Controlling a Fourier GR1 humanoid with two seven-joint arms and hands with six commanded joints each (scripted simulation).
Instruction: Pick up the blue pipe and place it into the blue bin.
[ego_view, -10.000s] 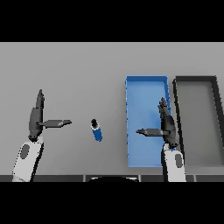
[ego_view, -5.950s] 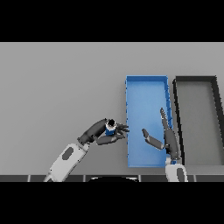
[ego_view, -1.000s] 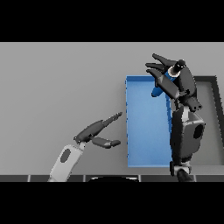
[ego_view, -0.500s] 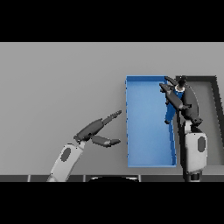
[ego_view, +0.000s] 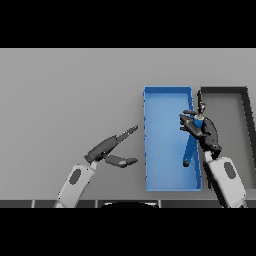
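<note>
The blue pipe (ego_view: 199, 121) is seen at the right wall of the blue bin (ego_view: 167, 145), over the bin's upper right part, and a long blue portion with a dark end above it is visible from the fingers of the right hand (ego_view: 202, 131) down. The right hand's fingers are curled round the pipe, so the pipe is gripped and not lying on the bin floor. A slanted dark-blue streak is noted over the bin floor below the hand, running down toward the lower left; it is the lower part of the pipe. The right forearm enters from the lower right edge and crosses the bin's right wall. Just beside the blue bin, on its right, a dark bin (ego_view: 232, 120) is placed, walls nearly touching. The left hand (ego_view: 111, 148) is observed on the grey table (ego_view: 65, 100) to the left of the blue bin, fingers straight and spread, holding nothing, fingertips near the bin's left wall but apart from it.
</note>
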